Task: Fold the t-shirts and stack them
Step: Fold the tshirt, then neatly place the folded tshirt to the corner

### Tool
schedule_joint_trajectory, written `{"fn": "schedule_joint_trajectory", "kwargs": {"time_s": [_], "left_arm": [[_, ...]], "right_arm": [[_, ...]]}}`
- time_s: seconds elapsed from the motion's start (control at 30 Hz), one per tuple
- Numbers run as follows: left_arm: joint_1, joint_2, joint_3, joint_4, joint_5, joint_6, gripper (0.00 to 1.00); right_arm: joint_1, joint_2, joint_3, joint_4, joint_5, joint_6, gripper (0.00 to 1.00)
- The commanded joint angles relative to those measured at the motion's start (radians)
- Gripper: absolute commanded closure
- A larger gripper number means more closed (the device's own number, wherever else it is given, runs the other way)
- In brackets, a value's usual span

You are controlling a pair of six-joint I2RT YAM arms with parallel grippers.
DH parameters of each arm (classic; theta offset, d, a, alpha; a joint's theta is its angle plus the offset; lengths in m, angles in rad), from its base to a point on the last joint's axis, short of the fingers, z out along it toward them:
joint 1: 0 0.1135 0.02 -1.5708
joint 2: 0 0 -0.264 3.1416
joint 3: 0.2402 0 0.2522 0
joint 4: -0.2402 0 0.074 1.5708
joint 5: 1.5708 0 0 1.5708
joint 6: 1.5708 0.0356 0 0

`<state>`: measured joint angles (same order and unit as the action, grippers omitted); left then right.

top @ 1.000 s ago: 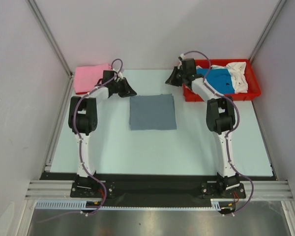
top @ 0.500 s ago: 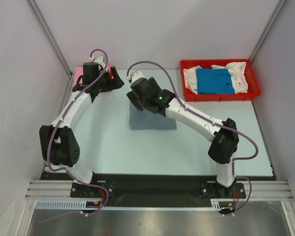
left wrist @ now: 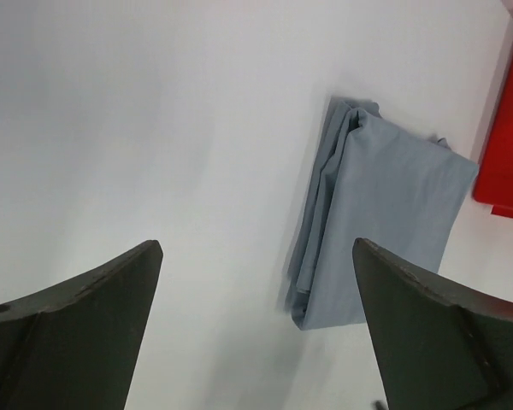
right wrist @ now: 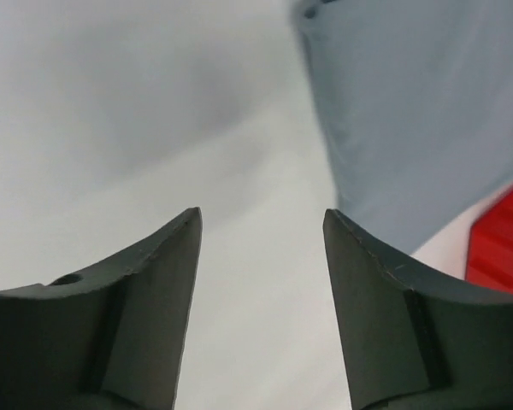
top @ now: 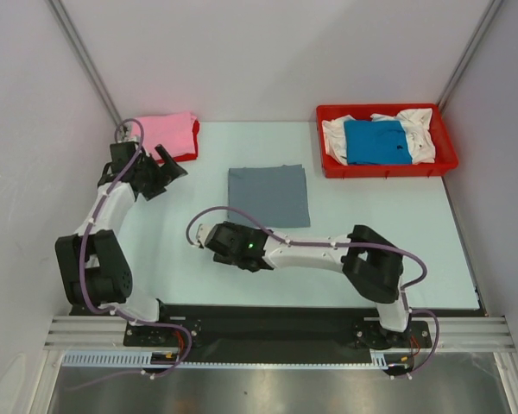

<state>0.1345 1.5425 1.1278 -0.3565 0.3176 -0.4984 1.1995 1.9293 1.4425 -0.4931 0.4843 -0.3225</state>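
Observation:
A slate grey t-shirt lies folded into a square in the middle of the table. The left wrist view has it ahead on the right, and the right wrist view has it at the upper right. A folded pink t-shirt rests on a red one at the back left. My left gripper hangs open and empty just in front of that stack. My right gripper is open and empty over bare table, nearer than the grey shirt's left corner.
A red tray at the back right holds a bright blue t-shirt on a white one. Its red wall shows in both wrist views. Grey walls close the left, back and right.
Both arms have left the grey shirt's far corners. The left went by the pink stack and drew back left. The right swept across the shirt to its near left side.

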Motion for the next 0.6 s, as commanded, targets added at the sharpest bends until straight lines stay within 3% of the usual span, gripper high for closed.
{"fn": "schedule_joint_trajectory", "kwargs": {"time_s": [0.0,0.07,0.47,0.57], "left_arm": [[0.017,-0.051,0.032,-0.041,0.009,-0.048,0.02],[0.027,-0.064,0.012,-0.047,-0.012,-0.071,0.04],[0.051,-0.102,-0.039,-0.021,0.008,-0.170,0.11],[0.051,-0.099,-0.048,-0.030,0.008,-0.163,0.13]], "right_arm": [[-0.006,0.074,0.048,0.070,0.019,-0.076,0.39],[-0.003,0.117,0.094,0.057,0.008,-0.079,0.44],[-0.015,0.306,0.133,0.238,0.126,-0.207,0.43],[-0.034,0.333,0.136,0.281,0.145,-0.245,0.50]]}}
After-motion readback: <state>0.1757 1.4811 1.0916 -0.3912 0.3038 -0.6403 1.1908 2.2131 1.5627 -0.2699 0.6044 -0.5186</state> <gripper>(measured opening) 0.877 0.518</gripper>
